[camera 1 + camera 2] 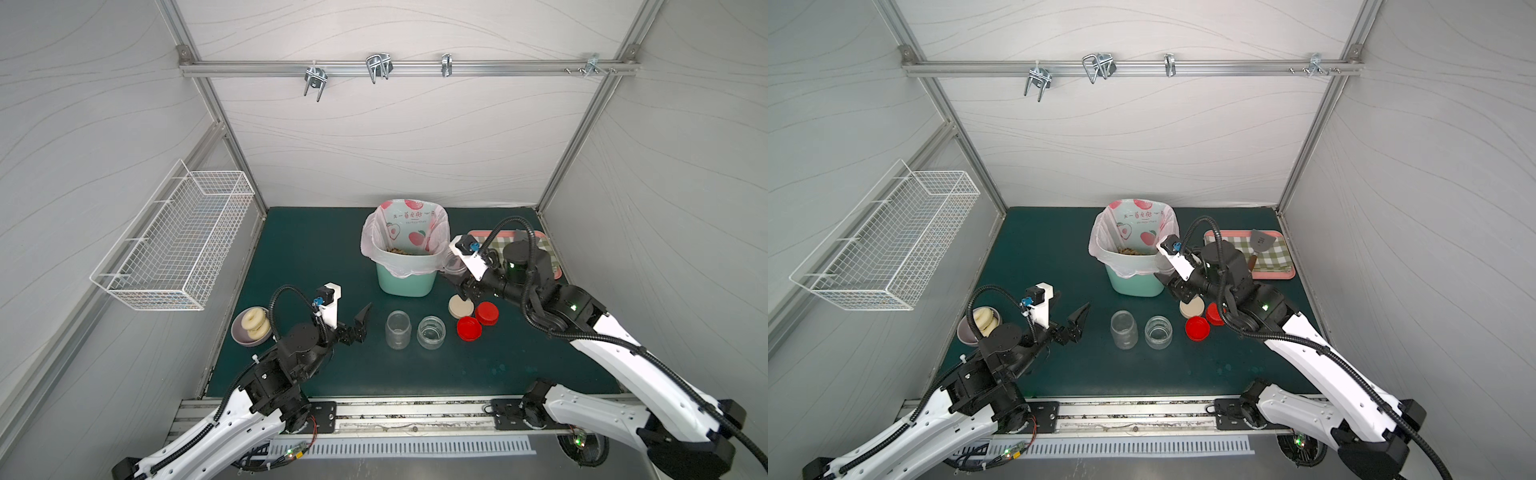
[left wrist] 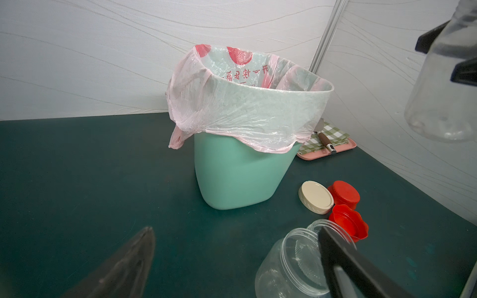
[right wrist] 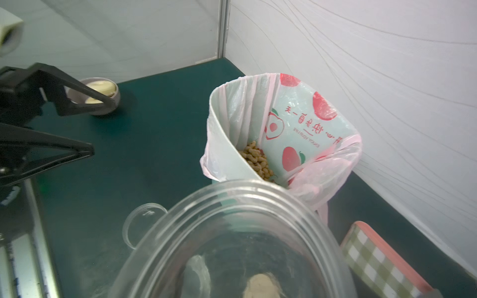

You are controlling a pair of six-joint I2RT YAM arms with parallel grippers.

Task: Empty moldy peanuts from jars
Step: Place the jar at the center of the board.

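The right gripper [image 1: 459, 282] grips a clear jar [image 1: 454, 262], tilted beside the bin [image 1: 405, 278]; its arm hides part of the pink tray [image 1: 1275, 274]. The moldy peanuts [image 3: 256, 161] lie in the bin's bag. In front of the bin stand a taller jar [image 1: 398, 329] and a shorter jar [image 1: 431, 331], both open, with a beige lid [image 1: 461, 307] and two red lids [image 1: 487, 312] beside them. The left gripper [image 1: 362, 324], jaws wide apart, hovers near the taller jar, with a bowl [image 1: 245, 338] of donuts on its outer side.

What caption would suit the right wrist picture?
A clear jar, mouth up, beside the bag-lined bin holding a heap of peanuts.

Grey wavy-patterned walls [image 1: 395, 158], dark green tabletop [image 1: 311, 257], white wire basket [image 1: 178, 245]
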